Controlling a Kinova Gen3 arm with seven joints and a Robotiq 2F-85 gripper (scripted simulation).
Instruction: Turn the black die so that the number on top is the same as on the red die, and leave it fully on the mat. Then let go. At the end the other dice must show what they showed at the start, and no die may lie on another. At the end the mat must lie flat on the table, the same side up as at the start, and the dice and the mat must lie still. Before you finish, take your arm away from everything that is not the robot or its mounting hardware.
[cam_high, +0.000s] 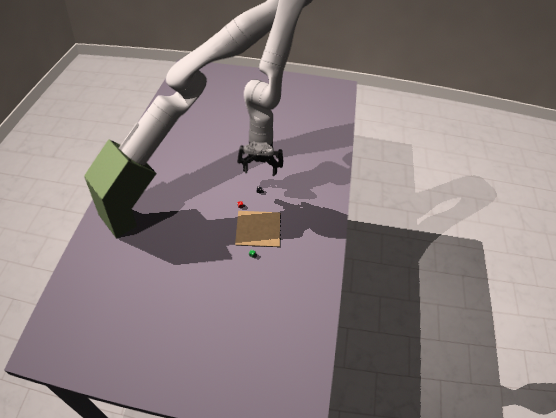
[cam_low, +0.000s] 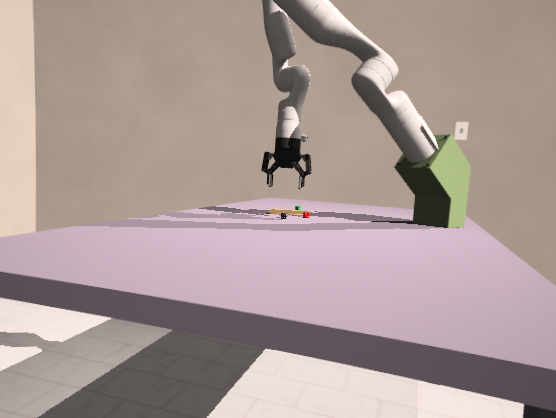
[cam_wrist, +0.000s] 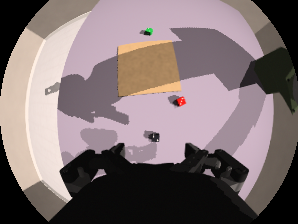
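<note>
The small black die (cam_high: 259, 189) (cam_low: 283, 216) (cam_wrist: 153, 136) lies on the purple table, off the tan mat (cam_high: 257, 228) (cam_low: 290, 212) (cam_wrist: 149, 68) and a little beyond its far edge. The red die (cam_high: 240, 204) (cam_low: 306, 214) (cam_wrist: 180, 102) lies on the table by the mat's far left corner. The green die (cam_high: 253, 254) (cam_low: 298, 207) (cam_wrist: 148, 31) lies on the table just off the mat's near edge. My gripper (cam_high: 260, 171) (cam_low: 285, 184) (cam_wrist: 155, 150) is open and empty. It hangs well above the table, almost over the black die.
The arm's green base block (cam_high: 117, 186) (cam_low: 442, 184) stands on the left part of the purple table (cam_high: 175, 320) (cam_low: 280, 280). The table's right edge runs a short way right of the mat. Tiled floor lies beyond.
</note>
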